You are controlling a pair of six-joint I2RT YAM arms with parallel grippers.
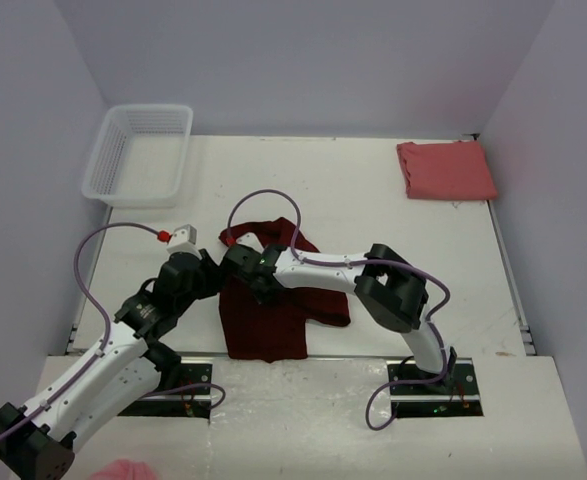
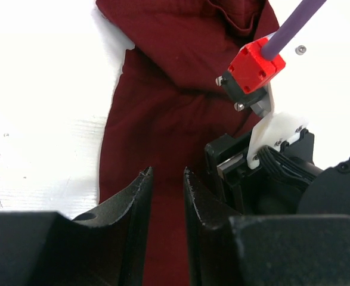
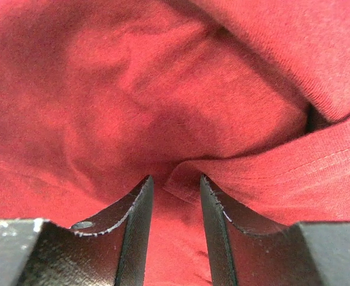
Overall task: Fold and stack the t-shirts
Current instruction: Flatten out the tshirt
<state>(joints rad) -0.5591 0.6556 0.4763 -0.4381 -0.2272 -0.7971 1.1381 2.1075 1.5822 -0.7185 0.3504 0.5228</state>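
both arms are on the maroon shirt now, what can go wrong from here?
1. The left gripper sits close beside the red plug and purple cable on the other wrist: a lift may bump or snag them.
2. The maroon t-shirt bunches in a ridge at the right gripper: it may drag extra layers and crease the fold.

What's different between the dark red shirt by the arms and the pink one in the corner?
Colour: the maroon shirt is dark red; the salmon shirt is lighter pink.
Shape: the maroon shirt lies rumpled; the salmon shirt is a neat folded rectangle.
Handling: the right gripper seems to pinch a fold of the maroon shirt, the left gripper poised over it; nothing touches the salmon shirt.
Both lie on the white table.
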